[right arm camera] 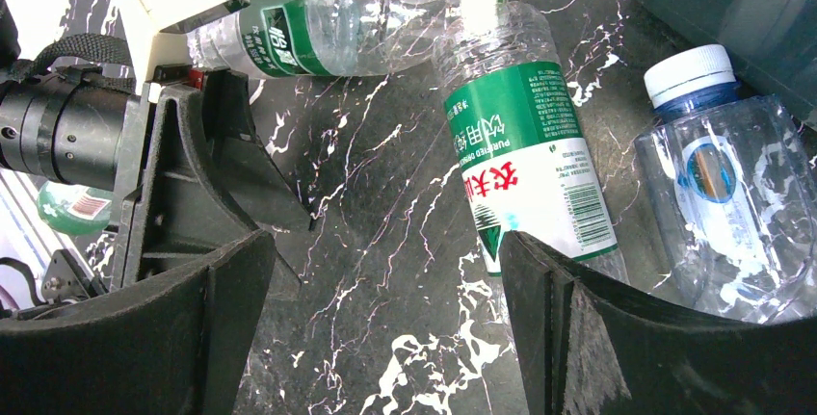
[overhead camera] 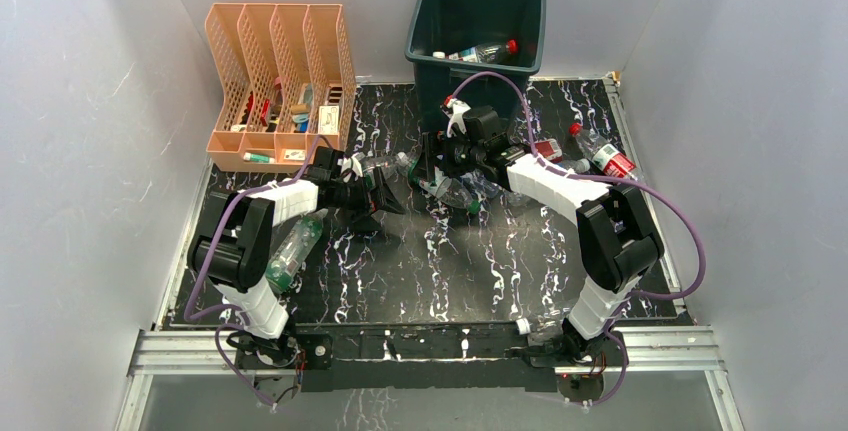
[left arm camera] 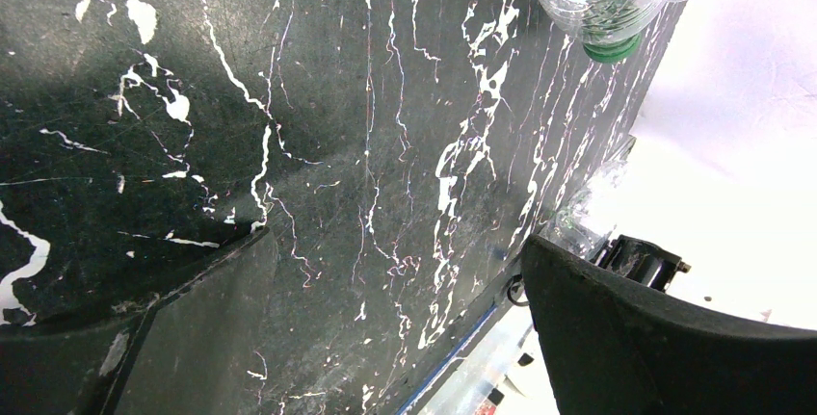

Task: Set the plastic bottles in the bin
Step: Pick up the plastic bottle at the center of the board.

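the right gripper [right arm camera: 376, 261], wide open and empty, hangs nearest the green-label bottle [right arm camera: 535, 145], which lies lengthwise just beside one finger.

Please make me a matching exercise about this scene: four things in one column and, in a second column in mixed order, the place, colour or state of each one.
Things
1. bin
2. file organizer
3. red-label bottle
4. left gripper

Descriptions
a. open, holding nothing
b. peach, at the far left corner
c. dark green, at the far edge, with a bottle lying inside
d. lying near the right edge of the mat

Pairs: 1-c, 2-b, 3-d, 4-a
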